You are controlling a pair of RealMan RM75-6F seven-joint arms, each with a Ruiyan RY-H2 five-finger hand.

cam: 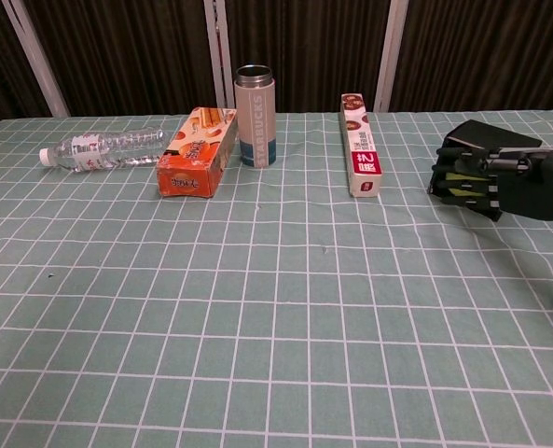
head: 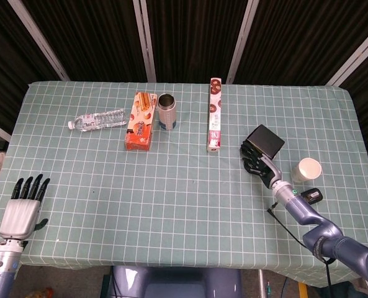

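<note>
Yellow-green tennis ball (cam: 459, 179) lies at the mouth of the black box (head: 265, 141), showing between the fingers of the right hand (head: 256, 159); whether the hand grips it is unclear. Left hand (head: 22, 211), well apart from the box, lies flat, fingers extended.

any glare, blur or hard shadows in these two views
Head view: even overhead light, soft short shadows by the tumbler, sharp, dark backdrop. Chest view: sharp too, faint sheen on the tumbler; the right hand hides most of the yellow ball at the black box.

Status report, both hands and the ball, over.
Right hand at black box mouth, fingers over tennis ball, grip unclear. Left hand open, idle at table edge. Paper cup close beside right arm.
</note>
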